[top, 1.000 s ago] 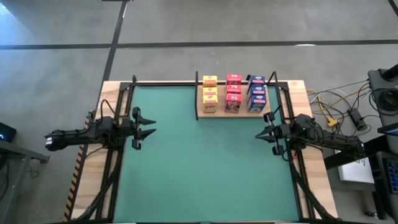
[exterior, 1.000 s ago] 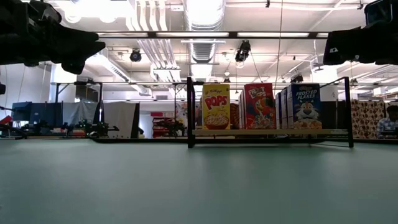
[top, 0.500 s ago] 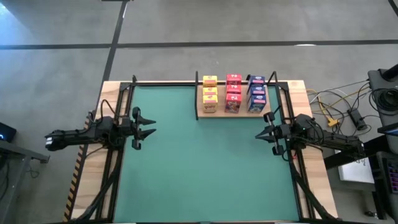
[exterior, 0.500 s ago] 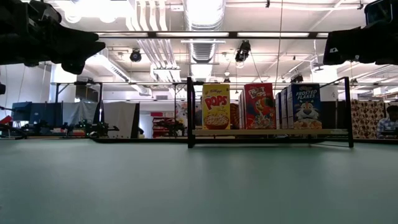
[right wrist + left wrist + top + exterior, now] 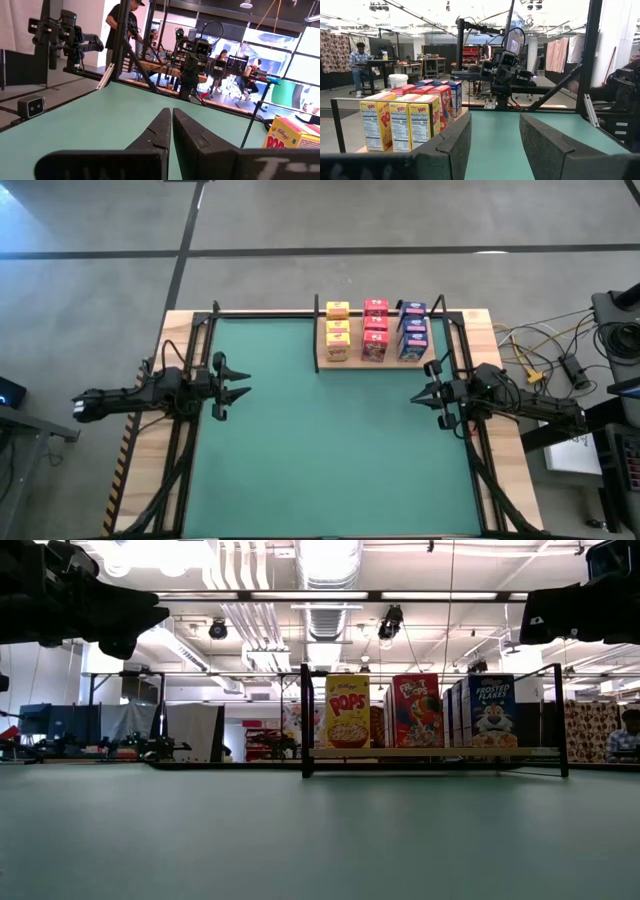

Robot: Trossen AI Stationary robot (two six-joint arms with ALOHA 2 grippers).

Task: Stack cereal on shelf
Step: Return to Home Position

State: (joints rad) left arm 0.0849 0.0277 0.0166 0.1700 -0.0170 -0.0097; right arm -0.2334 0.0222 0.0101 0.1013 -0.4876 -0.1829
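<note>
The shelf (image 5: 375, 364), a light-wood board with thin black posts, lies at the far side of the green mat, right of centre. On it stand the cereal boxes in three rows: yellow (image 5: 338, 332), red (image 5: 375, 330), blue (image 5: 413, 330). The low view shows them upright on the board (image 5: 435, 752). My left gripper (image 5: 240, 391) hovers open over the mat's left edge, pointing right; its wrist view shows its fingers apart (image 5: 495, 145) and the yellow boxes (image 5: 400, 125). My right gripper (image 5: 418, 398) hovers shut (image 5: 172, 127) over the mat's right edge.
Black frame rails (image 5: 190, 380) run along both sides of the table. Cables (image 5: 540, 350) and equipment lie beyond the right edge. The green mat (image 5: 330, 450) between the grippers is open room. People (image 5: 125, 25) stand and sit in the room beyond.
</note>
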